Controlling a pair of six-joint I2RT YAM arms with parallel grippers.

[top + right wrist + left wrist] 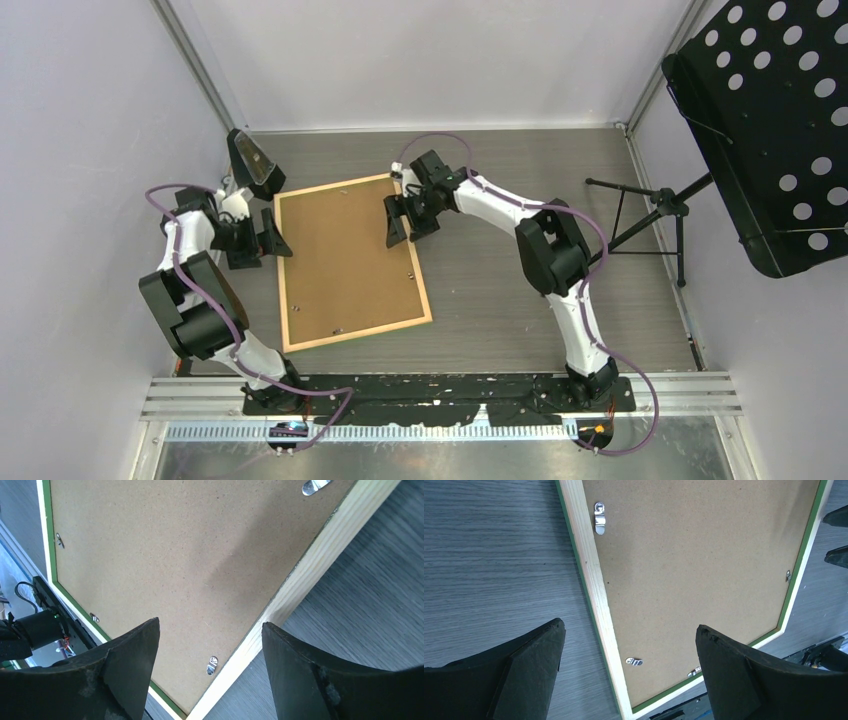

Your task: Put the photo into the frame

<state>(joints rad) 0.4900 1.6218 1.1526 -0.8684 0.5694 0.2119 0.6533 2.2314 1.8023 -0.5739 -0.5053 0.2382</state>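
The frame (281, 275) lies face down on the table, its light wood back up and a green strip showing along its edges. The brown hardboard backing sheet (345, 260) sits inside it, with small metal tabs (599, 517) at its edges. The photo is hidden. My left gripper (258, 245) is open and empty, hovering over the frame's left rim (596, 595). My right gripper (408, 217) is open and empty, hovering over the frame's right rim (310, 565) near its far corner. In the wrist views each gripper straddles its rim: the left gripper (629, 626), the right gripper (210, 623).
A black perforated music stand (770, 130) on a tripod (650, 215) stands at the right. A black wedge-shaped object (255, 160) stands at the back left, close to the frame's far corner. Walls close in the table at left, back and right.
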